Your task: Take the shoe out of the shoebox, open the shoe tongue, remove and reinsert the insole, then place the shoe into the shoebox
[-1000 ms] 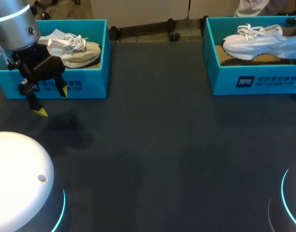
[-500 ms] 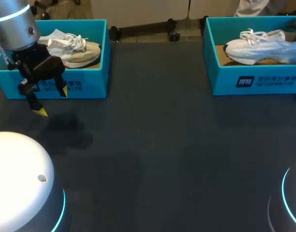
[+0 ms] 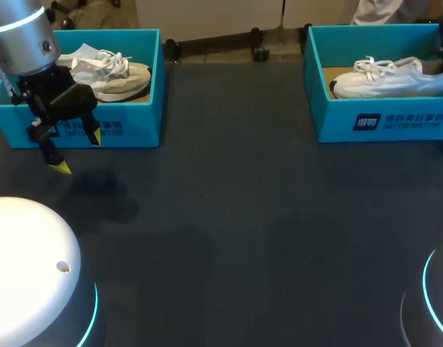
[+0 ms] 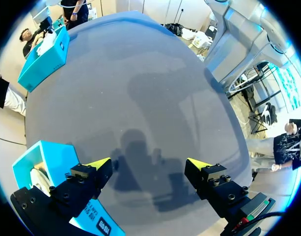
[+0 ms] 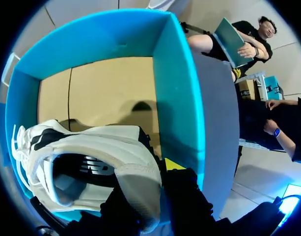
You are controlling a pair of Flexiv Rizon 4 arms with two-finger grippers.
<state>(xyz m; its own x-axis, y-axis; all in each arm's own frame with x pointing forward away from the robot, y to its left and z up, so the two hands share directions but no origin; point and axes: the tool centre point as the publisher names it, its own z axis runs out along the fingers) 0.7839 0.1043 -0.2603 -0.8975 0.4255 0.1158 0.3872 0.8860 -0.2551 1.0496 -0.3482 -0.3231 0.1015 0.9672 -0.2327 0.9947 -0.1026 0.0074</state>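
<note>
On the dark tabletop [image 3: 243, 217], the right fingers [image 5: 173, 165] clamp the heel of the white shoe [image 3: 384, 78] inside the far-right teal shoebox [image 3: 337, 119]. The left fingers [image 4: 97, 166] hang wide apart and empty beside a second shoebox [image 3: 138, 119] holding a beige shoe [image 3: 116, 76].

- The white lace-up sneaker [image 3: 387, 78] has sunk from above the rim down into the right-hand teal cardboard shoebox [image 3: 337, 123], and now lies low inside.
- The right pincer [image 5: 152, 184], clamped on its heel, has come down with it.
</note>
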